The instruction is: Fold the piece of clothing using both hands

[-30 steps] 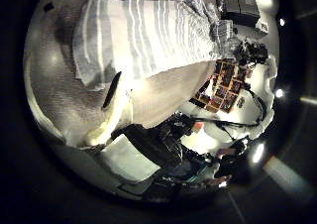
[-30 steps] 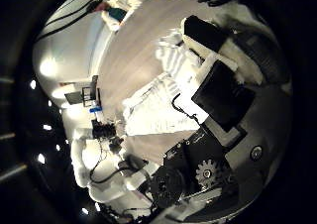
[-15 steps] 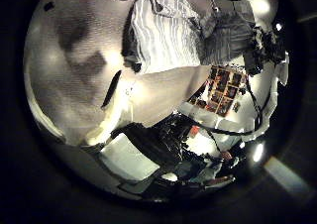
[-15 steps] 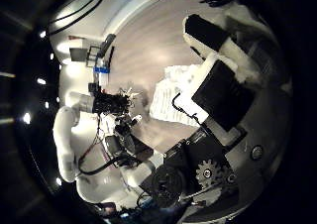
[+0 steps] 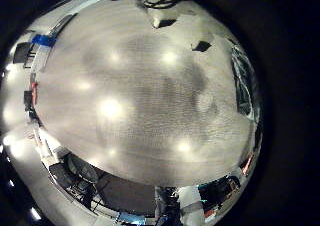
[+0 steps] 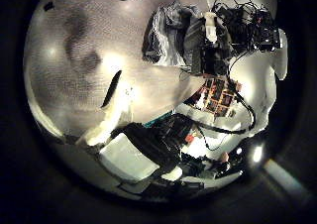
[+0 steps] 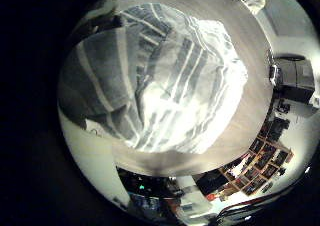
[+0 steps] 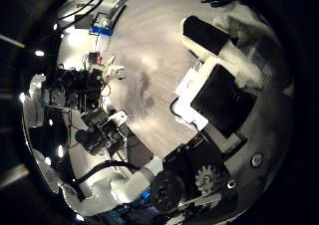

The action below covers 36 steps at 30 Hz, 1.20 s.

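Fold step in hand: my right hand (image 6: 210, 38) sits on the bunched striped cloth garment (image 7: 170, 81), my left hand (image 6: 127, 157) well apart over bare table (image 5: 130, 96), neither hand's finger posture discernible, and next I judge both must grasp an edge.

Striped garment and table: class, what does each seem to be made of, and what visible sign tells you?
Striped garment: soft woven fabric, likely cotton, matte; it bunches into folds and creases. Table: seemingly a hard smooth board with pale wood-grain finish, slightly glossy; lamps reflect as bright spots on it.

Striped garment (image 7: 180, 81), soft woven cloth, rumpled, matt, bench (image 5: 150, 96), smooth wood-grain top with slight sheen, robot hand (image 8: 224, 81), hard matt plastic
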{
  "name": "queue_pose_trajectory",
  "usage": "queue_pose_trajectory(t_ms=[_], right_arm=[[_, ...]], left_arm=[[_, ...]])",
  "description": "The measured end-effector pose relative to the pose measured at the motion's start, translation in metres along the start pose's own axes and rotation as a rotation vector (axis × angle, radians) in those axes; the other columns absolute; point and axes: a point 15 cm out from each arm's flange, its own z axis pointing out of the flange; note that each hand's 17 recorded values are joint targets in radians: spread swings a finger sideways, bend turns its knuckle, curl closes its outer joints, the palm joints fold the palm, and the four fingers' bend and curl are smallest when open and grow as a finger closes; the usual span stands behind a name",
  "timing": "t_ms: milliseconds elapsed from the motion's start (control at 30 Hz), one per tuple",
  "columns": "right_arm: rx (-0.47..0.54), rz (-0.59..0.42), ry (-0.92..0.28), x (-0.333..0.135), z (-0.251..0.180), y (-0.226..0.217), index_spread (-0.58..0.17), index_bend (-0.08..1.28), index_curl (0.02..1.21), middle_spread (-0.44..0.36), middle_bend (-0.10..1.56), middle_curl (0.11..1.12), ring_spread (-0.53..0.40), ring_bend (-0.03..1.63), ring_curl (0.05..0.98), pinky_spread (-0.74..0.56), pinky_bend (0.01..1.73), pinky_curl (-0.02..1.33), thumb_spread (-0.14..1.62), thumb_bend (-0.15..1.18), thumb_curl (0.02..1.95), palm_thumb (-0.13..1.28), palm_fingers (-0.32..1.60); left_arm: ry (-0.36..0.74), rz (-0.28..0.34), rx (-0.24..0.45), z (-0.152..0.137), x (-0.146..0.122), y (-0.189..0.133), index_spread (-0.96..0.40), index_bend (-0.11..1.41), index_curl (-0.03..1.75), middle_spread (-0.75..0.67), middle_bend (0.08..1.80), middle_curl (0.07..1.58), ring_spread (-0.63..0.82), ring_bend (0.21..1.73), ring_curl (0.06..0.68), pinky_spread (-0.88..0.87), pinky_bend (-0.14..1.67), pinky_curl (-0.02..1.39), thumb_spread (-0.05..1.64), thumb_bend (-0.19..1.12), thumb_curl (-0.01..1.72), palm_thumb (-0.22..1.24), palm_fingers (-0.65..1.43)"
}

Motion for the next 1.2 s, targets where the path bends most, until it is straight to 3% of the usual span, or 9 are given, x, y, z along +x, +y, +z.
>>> queue_pose_trajectory(t_ms=[33, 67, 100, 167, 333, 433, 600, 900, 1200], right_arm=[[-0.002, -0.008, -0.002, 0.0, 0.0, 0.0, -0.299, 0.67, 0.74, -0.162, 1.13, 0.59, -0.241, 1.43, 0.549, -0.42, 1.24, 0.68, 1.2, -0.04, 0.69, 0.68, 0.71], [-0.005, -0.018, -0.004, 0.001, 0.0, 0.001, -0.326, 0.53, 0.71, -0.166, 1.03, 0.56, -0.251, 1.42, 0.545, -0.43, 1.31, 0.69, 1.2, -0.04, 0.67, 0.65, 0.52], [-0.01, -0.03, -0.007, 0.002, 0.0, 0.002, -0.353, 0.44, 0.68, -0.16, 0.93, 0.53, -0.239, 1.36, 0.535, -0.38, 1.33, 0.7, 1.21, -0.04, 0.66, 0.62, 0.25], [-0.028, -0.064, -0.034, 0.0, 0.0, 0.006, -0.401, 0.4, 0.6, -0.14, 0.8, 0.48, -0.192, 1.23, 0.48, -0.27, 1.26, 0.68, 1.22, -0.03, 0.63, 0.59, 0.05], [-0.05, -0.148, -0.184, -0.001, -0.029, 0.025, -0.457, 0.36, 0.47, -0.111, 0.56, 0.38, -0.023, 0.92, 0.33, 0.1, 1.1, 0.57, 1.26, 0.02, 0.6, 0.69, -0.11], [-0.042, -0.174, -0.226, 0.01, -0.063, 0.042, -0.462, 0.31, 0.44, -0.105, 0.48, 0.35, 0.054, 0.82, 0.287, 0.25, 1.0, 0.52, 1.28, 0.01, 0.58, 0.71, -0.1], [0.065, -0.153, -0.222, 0.039, -0.124, 0.055, -0.471, 0.28, 0.41, -0.102, 0.38, 0.32, 0.12, 0.7, 0.247, 0.39, 0.86, 0.43, 1.29, -0.01, 0.56, 0.71, -0.02], [0.144, 0.048, -0.21, 0.146, -0.186, 0.127, -0.471, 0.27, 0.39, -0.11, 0.31, 0.32, 0.151, 0.57, 0.209, 0.45, 0.69, 0.34, 1.29, -0.02, 0.52, 0.68, 0.08], [0.15, 0.207, -0.215, 0.219, -0.191, 0.201, -0.416, 0.24, 0.38, -0.038, 0.28, 0.33, 0.159, 0.49, 0.195, 0.48, 0.58, 0.29, 1.3, -0.01, 0.5, 0.64, 0.17]], left_arm=[[-0.001, 0.002, 0.001, -0.001, -0.001, 0.001, 0.01, 0.19, 0.44, 0.23, 0.17, 0.29, 0.29, 0.65, 0.235, 0.4, 0.3, 0.36, 1.22, -0.02, 0.35, 0.51, 0.19], [0.0, 0.002, 0.001, -0.001, -0.002, 0.001, 0.01, 0.19, 0.44, 0.23, 0.17, 0.29, 0.29, 0.65, 0.235, 0.4, 0.3, 0.36, 1.21, -0.02, 0.35, 0.51, 0.19], [0.002, -0.001, 0.003, -0.001, -0.005, 0.003, 0.01, 0.19, 0.44, 0.23, 0.17, 0.29, 0.29, 0.65, 0.235, 0.4, 0.3, 0.36, 1.21, -0.02, 0.35, 0.51, 0.19], [0.001, -0.005, 0.002, -0.001, -0.006, 0.008, 0.01, 0.19, 0.44, 0.23, 0.17, 0.29, 0.29, 0.65, 0.234, 0.4, 0.3, 0.36, 1.21, -0.02, 0.35, 0.51, 0.19], [0.002, -0.009, -0.006, 0.0, 0.0, 0.015, 0.01, 0.19, 0.44, 0.23, 0.17, 0.29, 0.29, 0.65, 0.233, 0.4, 0.3, 0.36, 1.21, -0.02, 0.35, 0.51, 0.19], [-0.006, -0.003, -0.001, -0.004, 0.007, 0.018, 0.01, 0.19, 0.44, 0.23, 0.17, 0.29, 0.29, 0.65, 0.232, 0.4, 0.3, 0.36, 1.21, -0.02, 0.35, 0.51, 0.19], [-0.016, 0.01, 0.007, -0.015, 0.021, 0.031, 0.01, 0.19, 0.44, 0.23, 0.17, 0.29, 0.29, 0.65, 0.231, 0.4, 0.3, 0.36, 1.21, -0.02, 0.35, 0.51, 0.19], [-0.049, 0.048, 0.032, -0.026, 0.067, 0.051, 0.0, 0.2, 0.45, 0.23, 0.17, 0.29, 0.29, 0.65, 0.228, 0.4, 0.29, 0.36, 1.21, -0.02, 0.35, 0.51, 0.2], [-0.068, 0.019, 0.039, -0.036, 0.107, 0.053, -0.02, 0.2, 0.45, 0.22, 0.17, 0.28, 0.28, 0.65, 0.226, 0.39, 0.3, 0.35, 1.2, -0.02, 0.36, 0.5, 0.21]])
